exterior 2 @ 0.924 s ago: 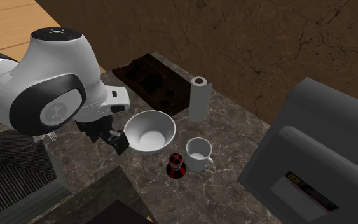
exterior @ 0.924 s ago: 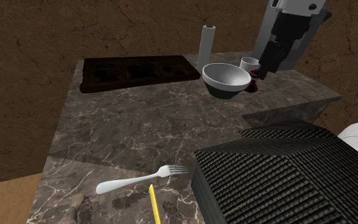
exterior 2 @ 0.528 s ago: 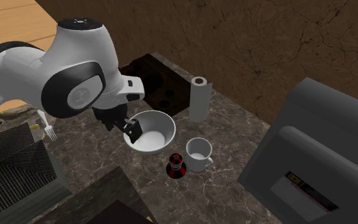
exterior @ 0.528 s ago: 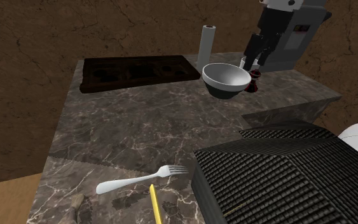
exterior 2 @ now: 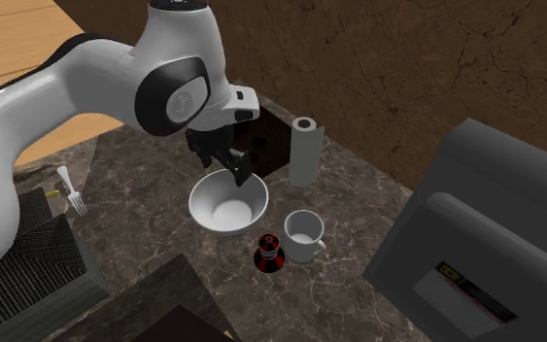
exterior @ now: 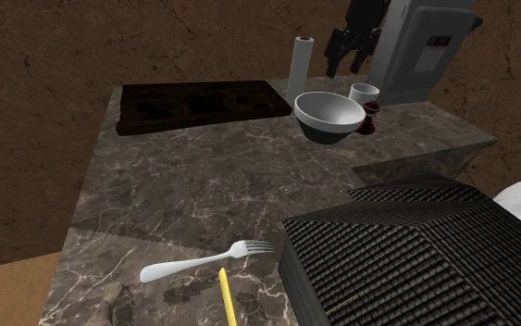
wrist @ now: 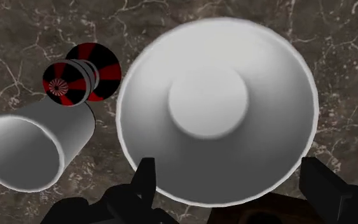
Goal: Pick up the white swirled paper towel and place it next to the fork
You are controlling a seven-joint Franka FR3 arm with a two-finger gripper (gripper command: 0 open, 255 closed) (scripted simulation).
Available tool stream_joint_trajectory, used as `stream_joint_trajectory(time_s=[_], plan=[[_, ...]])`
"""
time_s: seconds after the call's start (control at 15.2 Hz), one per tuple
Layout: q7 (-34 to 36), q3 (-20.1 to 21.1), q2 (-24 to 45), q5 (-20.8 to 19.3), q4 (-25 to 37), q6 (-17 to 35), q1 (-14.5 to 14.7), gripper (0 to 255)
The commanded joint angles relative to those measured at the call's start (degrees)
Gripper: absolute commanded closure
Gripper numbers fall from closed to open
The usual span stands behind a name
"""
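Shoulder view: found the end effector (exterior: 343, 57) hanging high above and behind the white bowl (exterior: 328, 116), with its black fingers spread and gripping nothing. Spotted the paper towel roll (exterior: 302, 67) upright on the dark marbled bench (exterior: 212, 176), just behind the bowl and untouched. Noted a white mug (exterior: 364, 93) and a red-and-black patterned object (exterior: 370, 120) just beside the bowl, toward the shoulder view's right. Found the fork (exterior: 203, 262) well apart from the bowl, near the bench's front edge, with a yellow object (exterior: 224, 296) just beside it.

Second exterior view: saw the end effector (exterior 2: 227, 167) poised over the bowl's (exterior 2: 227, 202) far rim, spread and empty. Located the paper towel roll (exterior 2: 303, 151) standing behind the bowl toward the second exterior view's right, near the end effector but apart from it. Placed the mug (exterior 2: 302, 236) and the patterned object (exterior 2: 269, 254) just beside the bowl, and the fork (exterior 2: 70, 189) well apart from it.

Wrist view: looked straight down into the bowl (wrist: 215, 108), with the end effector (wrist: 228, 175) wide apart over it. Saw the mug (wrist: 28, 149) and the patterned object (wrist: 82, 75) just beside the bowl.
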Motion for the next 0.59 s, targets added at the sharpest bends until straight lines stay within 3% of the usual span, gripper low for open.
stream_joint_trajectory(time_s=[0.0, 0.53], plan=[[0.83, -0.12, 4.05, -0.73, 4.13, 0.82, -0.67, 0], [4.20, -0.89, 19.17, -3.39, 22.37, 1.07, -2.64, 0]])
